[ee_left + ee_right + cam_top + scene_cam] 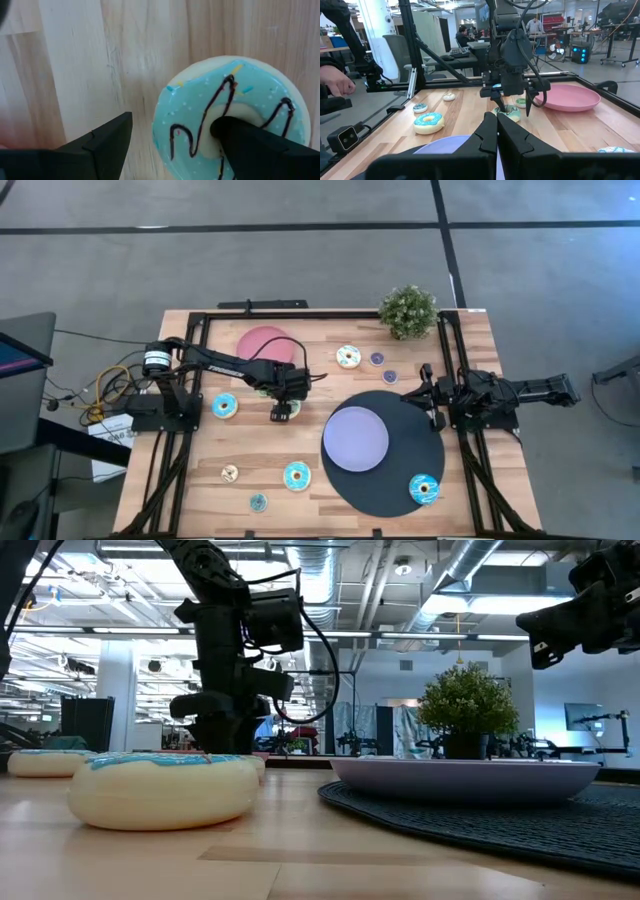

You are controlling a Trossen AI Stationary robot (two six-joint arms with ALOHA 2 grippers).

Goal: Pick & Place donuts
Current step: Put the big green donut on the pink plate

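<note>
1. Wooden tabletop (200, 480) carries everything we work with, and the biggest thing on it is the dark round mat (400, 485) with the lavender plate (355, 438) lying on it. The pink plate (262, 340) sits toward the far edge, beside the left arm.
2. We have the left gripper (284, 411) low over the middle of the tabletop, between the pink plate and the mat. The right gripper (432, 405) waits at the mat's right rim with its fingers pressed together on nothing.
3. Our target is the teal-iced donut (230, 117) with dark drizzle, lying flat directly under the left gripper.
4. The relation that matters: in the left wrist view one finger (260, 147) points down into the donut's hole, while the other finger (100, 145) stands outside the ring over bare wood. The fingers are spread wide and straddle one side of the ring, so closing them should pinch that wall. We cannot tell whether the tips are touching yet.
5. The left arm is far nearer this donut than the right. Other donuts lie well apart: one teal donut (225, 406) near the left arm's base and another donut (424, 488) on the mat.
</note>
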